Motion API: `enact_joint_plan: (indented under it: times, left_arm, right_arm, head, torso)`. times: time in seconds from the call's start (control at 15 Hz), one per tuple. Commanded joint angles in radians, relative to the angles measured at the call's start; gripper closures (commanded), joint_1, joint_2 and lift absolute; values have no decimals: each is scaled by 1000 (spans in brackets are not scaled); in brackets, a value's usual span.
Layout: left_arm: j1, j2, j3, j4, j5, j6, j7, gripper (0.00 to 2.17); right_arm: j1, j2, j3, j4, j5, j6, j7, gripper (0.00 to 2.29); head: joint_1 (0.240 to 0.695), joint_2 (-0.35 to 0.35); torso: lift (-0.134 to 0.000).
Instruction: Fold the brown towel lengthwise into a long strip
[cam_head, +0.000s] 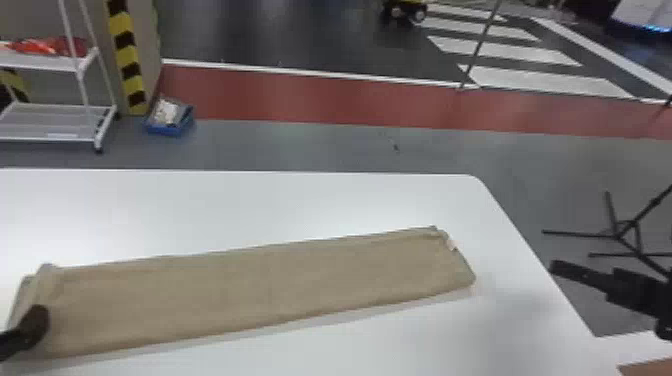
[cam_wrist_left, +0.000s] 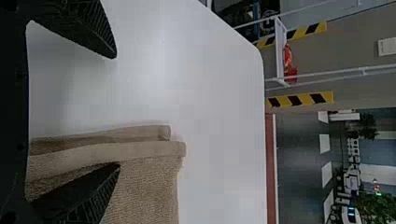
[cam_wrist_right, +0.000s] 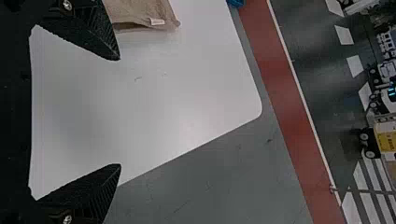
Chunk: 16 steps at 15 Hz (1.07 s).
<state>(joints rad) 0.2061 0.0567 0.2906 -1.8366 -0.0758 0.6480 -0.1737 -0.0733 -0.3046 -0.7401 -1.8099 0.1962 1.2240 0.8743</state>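
White table (cam_head: 280, 205), left gripper (cam_head: 35, 322) at towel (cam_head: 260, 285) end, right gripper (cam_head: 580, 275) apart

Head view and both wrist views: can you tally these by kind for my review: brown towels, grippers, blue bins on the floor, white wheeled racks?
Brown towel: 1
Grippers: 2, the left gripper and the right gripper
Blue bin: 1
White wheeled rack: 1
Total: 5
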Motion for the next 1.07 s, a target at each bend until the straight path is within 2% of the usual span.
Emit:
enact_joint_plan:
  times: [0.0,0.07,0.2,0.33,0.47,0.53,0.67,0.8,0.93,1.0]
  left_arm:
    - [3,-2,25,-3,-1,-4,0,33]
    - [15,-3,38,-21,13,-7,0,33]
    - [61,-15,33,-93,47,-81,0,33]
    - [98,-26,-7,-153,87,-176,-1,29]
    - [121,-51,-68,-182,88,-262,0,29]
    - [139,-59,-102,-179,93,-379,5,29]
    - [184,-59,-165,-150,117,-606,51,29]
    - [202,-59,-203,-121,171,-661,53,26]
    - [228,-59,-234,-109,165,-692,56,29]
    - [246,-59,-235,-112,163,-692,60,29]
  right_arm:
    - [0,1,-7,-19,-1,9,2,63]
    - [0,2,-13,-37,-9,21,5,63]
    - [23,51,-35,-157,-61,70,3,63]
    - [79,147,-27,-324,-103,61,-31,60]
    - [129,254,-28,-448,-176,52,-93,60]
    - [165,305,-21,-500,-196,12,-123,66]
    - [257,305,-1,-545,-227,-157,-186,76]
    - [349,305,41,-549,-276,-390,-262,80]
    - [431,305,97,-536,-330,-556,-302,83]
    - [477,305,150,-513,-333,-691,-350,87]
  head:
    - [695,-220]
    - [695,-214]
    - [695,-204]
    - [695,-186]
    - [695,-176]
    - [695,-175]
    - [695,-179]
    - [695,-202]
    - [695,-242]
    - [695,-244]
  torso:
    - [-115]
    - [-115]
    - [-115]
    - [-115]
    - [-115]
    - [-115]
    - [-115]
    - [-115]
    - [-115]
    - [-115]
